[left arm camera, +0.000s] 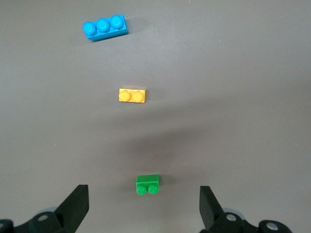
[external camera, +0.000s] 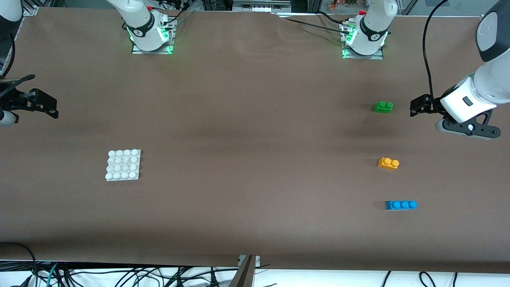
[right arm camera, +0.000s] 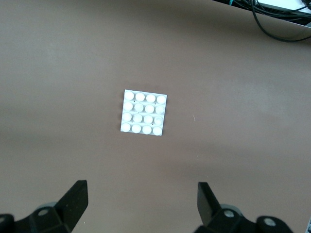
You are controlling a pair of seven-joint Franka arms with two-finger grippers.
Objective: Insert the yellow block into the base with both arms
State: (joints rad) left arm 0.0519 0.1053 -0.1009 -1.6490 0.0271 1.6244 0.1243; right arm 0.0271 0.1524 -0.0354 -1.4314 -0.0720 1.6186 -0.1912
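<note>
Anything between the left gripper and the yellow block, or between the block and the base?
Nothing visible. The left gripper, open, is up over the green brick; the yellow block lies nearer the camera, uncovered. Only bare table separates it from the base.

A high front camera faces both robots across the surface (external camera: pixel 255 131); each wrist camera looks straight down from well above, sharing bricks or base (right arm camera: pixel 144 112) with it.

No readable text, label, brand or number appeared anywhere on the table, the bricks or the arms.
</note>
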